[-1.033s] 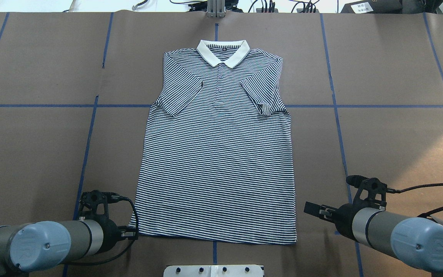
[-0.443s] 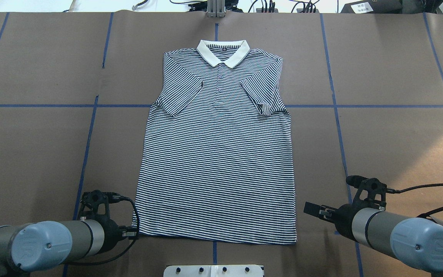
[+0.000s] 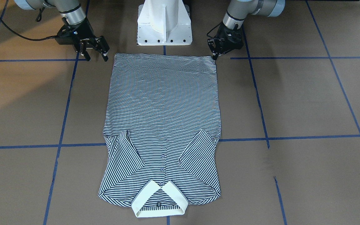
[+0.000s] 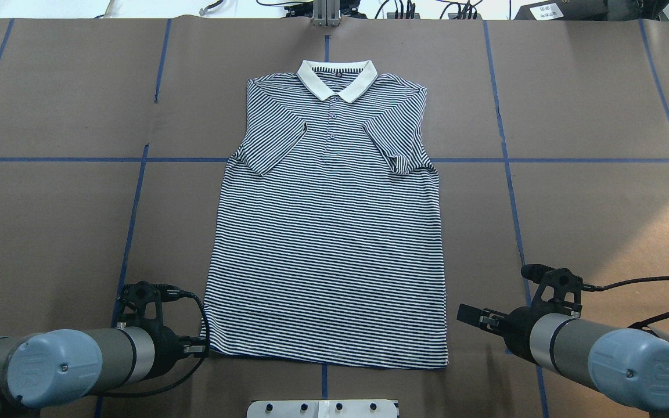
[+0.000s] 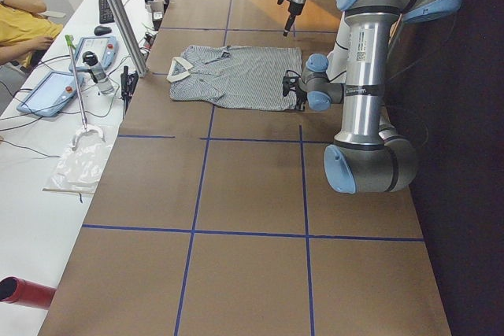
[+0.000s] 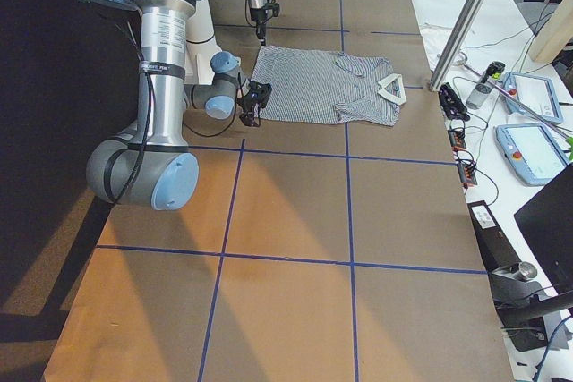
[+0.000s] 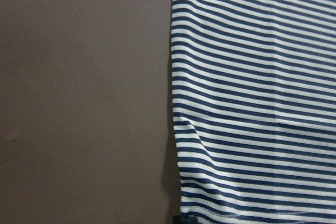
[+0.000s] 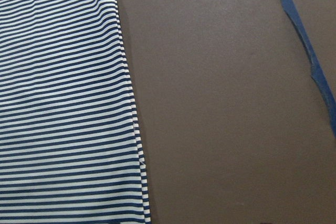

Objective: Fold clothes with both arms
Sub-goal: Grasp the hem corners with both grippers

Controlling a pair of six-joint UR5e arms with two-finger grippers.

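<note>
Polo shirt [image 4: 328, 244] spread flat and face up on the brown table [image 4: 601, 203], cream collar [image 4: 337, 78] at the far end, hem [image 3: 164, 55] nearest my pedestal base [image 3: 164, 22]. Both sleeves [image 4: 270, 145] are already turned inward over the chest, so I judge the next fold to be lengthwise, hem carried toward collar; hence one arm is posted at each hem corner.

Left gripper [image 3: 215, 53]: low over the hem's corner on my left, its tip at the cloth's very edge. Its jaws are closed, with the fabric of the hem corner between them. In the left wrist view the shirt's side edge runs down the middle of the frame.

Right gripper [image 3: 96, 55]: jaws spread wide and empty, just beside the opposite hem corner but apart from it. The right wrist view shows the striped edge at the frame's left and bare table beside it.
</note>
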